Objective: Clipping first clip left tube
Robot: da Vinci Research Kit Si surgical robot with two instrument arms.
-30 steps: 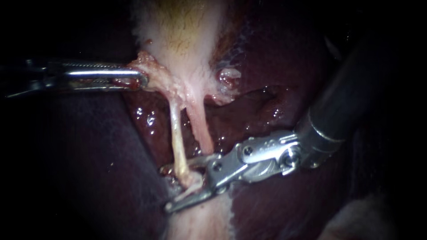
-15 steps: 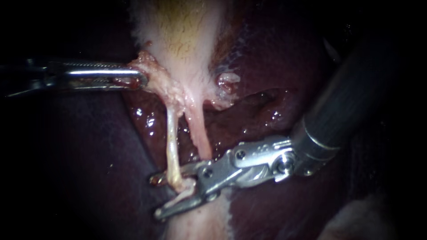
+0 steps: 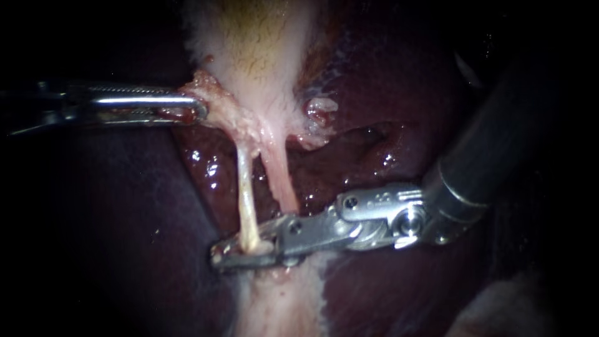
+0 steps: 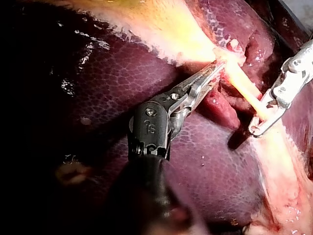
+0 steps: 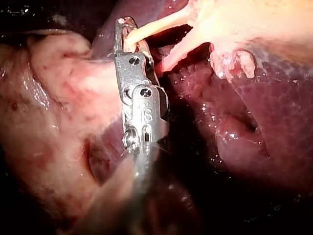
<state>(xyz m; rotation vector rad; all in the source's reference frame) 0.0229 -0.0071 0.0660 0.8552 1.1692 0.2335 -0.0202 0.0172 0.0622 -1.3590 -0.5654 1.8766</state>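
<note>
Running lengthwise away from the gallbladder [image 3: 256, 50], the left tube [image 3: 246, 193] is clamped at its far end by the right instrument [image 3: 219, 257]; the gallbladder's edge, by the left instrument [image 3: 198, 111].

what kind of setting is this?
Likely a surgical work site, seen close up: liver, gallbladder, left instrument gripping the gallbladder, right instrument with jaws shut on the left tube.

Endoscope view | shaft of the left instrument [image 3: 201, 112] faded into darkness at the edge | shaft of the right instrument [image 3: 219, 256], blurred, ran off the upper right | lower end of the left tube [image 3: 247, 193] lay hidden between that instrument's jaws; whether a clip sat there could not be told | gallbladder [image 3: 256, 50] was cropped at the top.
</note>
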